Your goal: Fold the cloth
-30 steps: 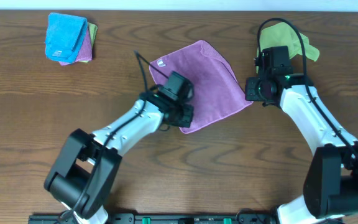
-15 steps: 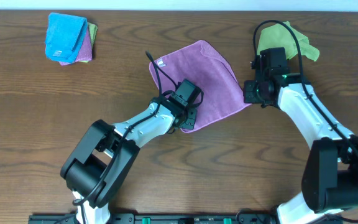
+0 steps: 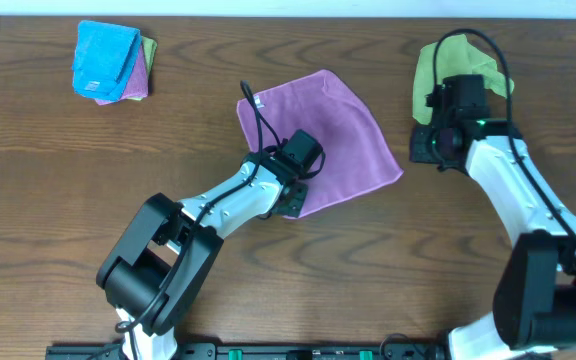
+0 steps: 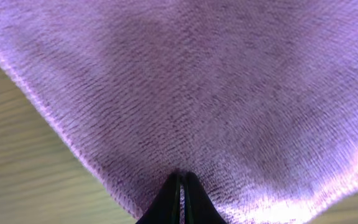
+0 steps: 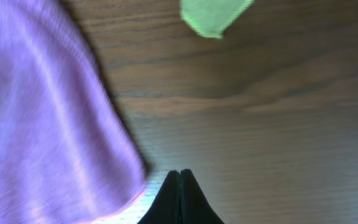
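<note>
The cloth [image 3: 343,130] is lying spread flat on the table [image 3: 268,290]. The left fingers [image 4: 169,202] are pressing together at its near corner, pinching the fabric. The right fingers [image 5: 169,202] are pressing together, holding nothing, over bare wood just beside the cloth's right corner, near the green cloth [image 3: 446,62].

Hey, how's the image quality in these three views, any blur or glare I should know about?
Overhead: sharp and evenly lit, shadows faint. Left wrist: the purple cloth nearly fills the frame, its weave soft, with a bright washed-out patch at lower right. Right wrist: the cloth's edge is smeared, while the table grain stays fairly crisp.
</note>
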Robot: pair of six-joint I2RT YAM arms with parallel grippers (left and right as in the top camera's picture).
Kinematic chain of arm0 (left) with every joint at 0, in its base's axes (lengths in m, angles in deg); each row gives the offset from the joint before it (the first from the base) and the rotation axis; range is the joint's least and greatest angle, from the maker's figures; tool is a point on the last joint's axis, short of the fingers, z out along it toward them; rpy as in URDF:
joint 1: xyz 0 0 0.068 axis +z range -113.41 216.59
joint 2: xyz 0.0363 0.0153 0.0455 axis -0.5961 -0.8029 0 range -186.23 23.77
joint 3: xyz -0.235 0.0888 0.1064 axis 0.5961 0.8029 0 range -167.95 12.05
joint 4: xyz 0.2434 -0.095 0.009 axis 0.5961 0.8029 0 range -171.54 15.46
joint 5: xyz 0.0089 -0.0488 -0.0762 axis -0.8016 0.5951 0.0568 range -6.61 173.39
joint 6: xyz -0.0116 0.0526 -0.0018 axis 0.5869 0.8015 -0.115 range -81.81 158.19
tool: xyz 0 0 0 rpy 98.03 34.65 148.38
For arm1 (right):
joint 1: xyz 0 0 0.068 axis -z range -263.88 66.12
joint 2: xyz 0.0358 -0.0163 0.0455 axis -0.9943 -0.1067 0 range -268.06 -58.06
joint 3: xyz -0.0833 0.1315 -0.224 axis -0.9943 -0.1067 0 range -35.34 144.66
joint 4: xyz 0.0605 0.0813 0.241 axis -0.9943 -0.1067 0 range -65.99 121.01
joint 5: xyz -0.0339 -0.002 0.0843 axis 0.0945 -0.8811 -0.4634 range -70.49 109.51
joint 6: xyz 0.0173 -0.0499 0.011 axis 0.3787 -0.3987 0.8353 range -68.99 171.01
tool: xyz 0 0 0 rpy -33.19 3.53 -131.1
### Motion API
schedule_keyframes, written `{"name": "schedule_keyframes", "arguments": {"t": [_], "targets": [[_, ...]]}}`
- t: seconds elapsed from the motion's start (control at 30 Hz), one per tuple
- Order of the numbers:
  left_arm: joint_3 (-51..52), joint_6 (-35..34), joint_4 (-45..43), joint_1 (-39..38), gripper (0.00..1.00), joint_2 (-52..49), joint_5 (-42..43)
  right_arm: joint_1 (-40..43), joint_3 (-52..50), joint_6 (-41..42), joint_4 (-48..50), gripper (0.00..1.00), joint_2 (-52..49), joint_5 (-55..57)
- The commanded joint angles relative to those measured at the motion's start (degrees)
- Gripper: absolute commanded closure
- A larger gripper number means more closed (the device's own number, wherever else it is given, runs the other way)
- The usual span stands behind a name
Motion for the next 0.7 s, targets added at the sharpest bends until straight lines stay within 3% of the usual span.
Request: {"name": "schedule_keyframes", "arguments": {"t": [0.0,0.33,0.67], "targets": [[2.3,3.5,2.6,0.9,0.95,-2.4,-10.7,0.1,0.1,-2.3,-1.2,0.99,2.1,-1.0],[2.3,7.6,4.4,6.6,0.94,-2.4,-19.3,-0.5,0.1,-4.9,-4.8,0.99,2.1,-1.9],[1.9,6.8,4.8,9.4,0.94,-2.3,-6.3,-4.8,0.1,-5.1,-3.0,0.99,2.1,-3.9]]}}
